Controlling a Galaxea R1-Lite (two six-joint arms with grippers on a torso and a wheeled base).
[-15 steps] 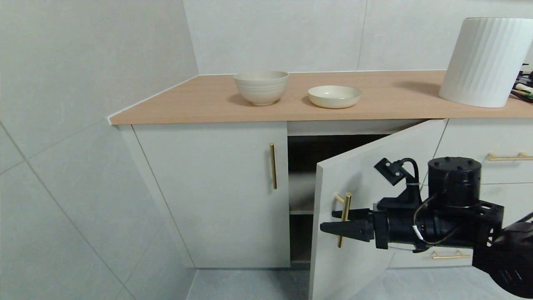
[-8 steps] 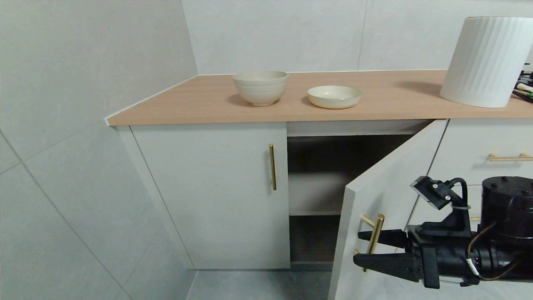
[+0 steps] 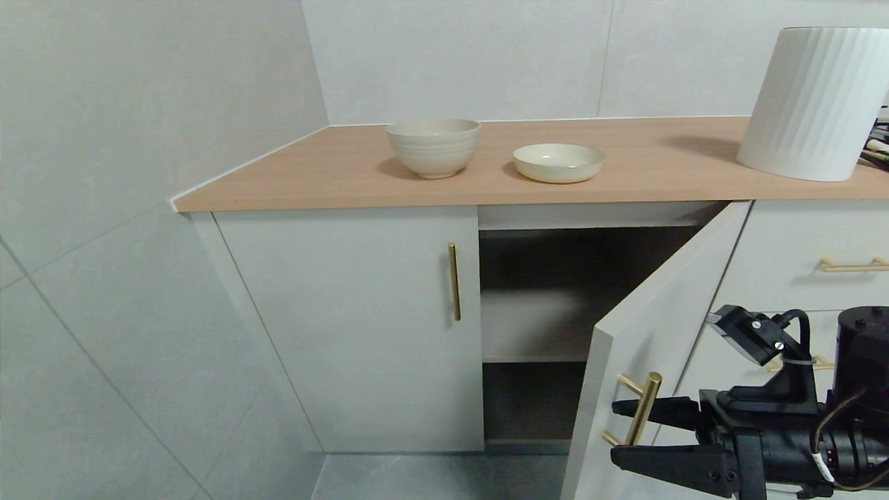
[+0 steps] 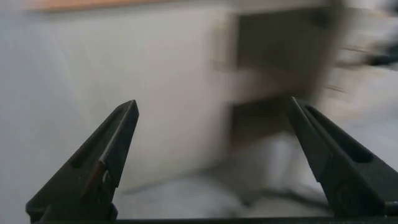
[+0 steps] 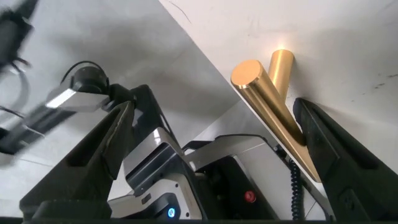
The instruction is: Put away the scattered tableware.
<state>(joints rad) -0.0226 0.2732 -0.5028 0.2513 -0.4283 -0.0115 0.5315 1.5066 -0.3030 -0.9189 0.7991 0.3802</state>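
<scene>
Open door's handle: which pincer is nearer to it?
Right. The right pincer straddles the handle; the left pincer is open, well back from the cupboard.

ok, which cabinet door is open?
The right door, swung outward with the right claw straddling its gold handle; the left door is shut.

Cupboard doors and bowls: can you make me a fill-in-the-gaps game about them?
The deep bowl and the shallow dish sit on top of the wooden ____.
The right gripper has a finger on either side of the gold ____ of the right cupboard door.
That door stands ____.
The left cupboard door is ____.
Missing words: counter; handle; open; shut.
</scene>
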